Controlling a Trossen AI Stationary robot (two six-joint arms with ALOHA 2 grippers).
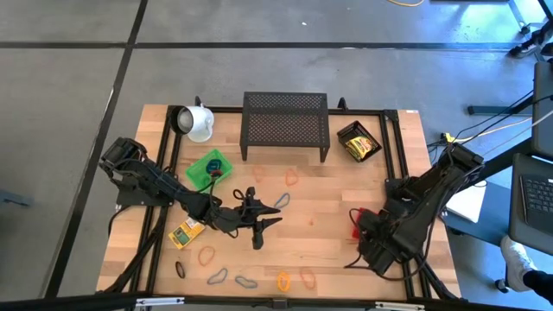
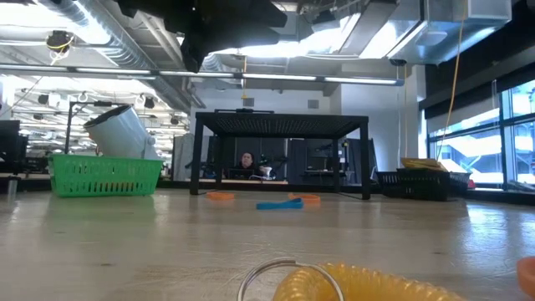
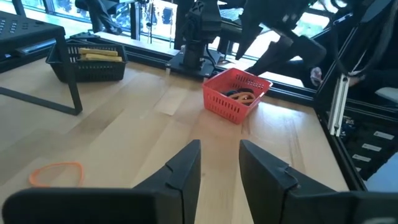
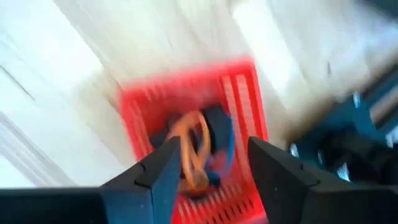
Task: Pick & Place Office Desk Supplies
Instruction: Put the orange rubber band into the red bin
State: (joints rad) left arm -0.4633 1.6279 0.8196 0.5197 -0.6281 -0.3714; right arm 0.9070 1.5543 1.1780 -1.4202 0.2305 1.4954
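My left tool (image 1: 259,226) hovers empty, fingers apart, mid-table (image 1: 328,207), near one yellow box (image 1: 185,233) and several scattered loops (image 1: 206,255). My right tool (image 4: 208,171), fingers parted, hangs over one red basket (image 4: 134,109) holding loops.

Small thin rubber loops (image 1: 293,178) in orange, blue and grey lie flat and scattered on my wooden table. More loops (image 4: 198,149) sit piled in my red plastic basket (image 4: 249,93). One flat yellow box (image 1: 185,233) with green print lies near my left arm.
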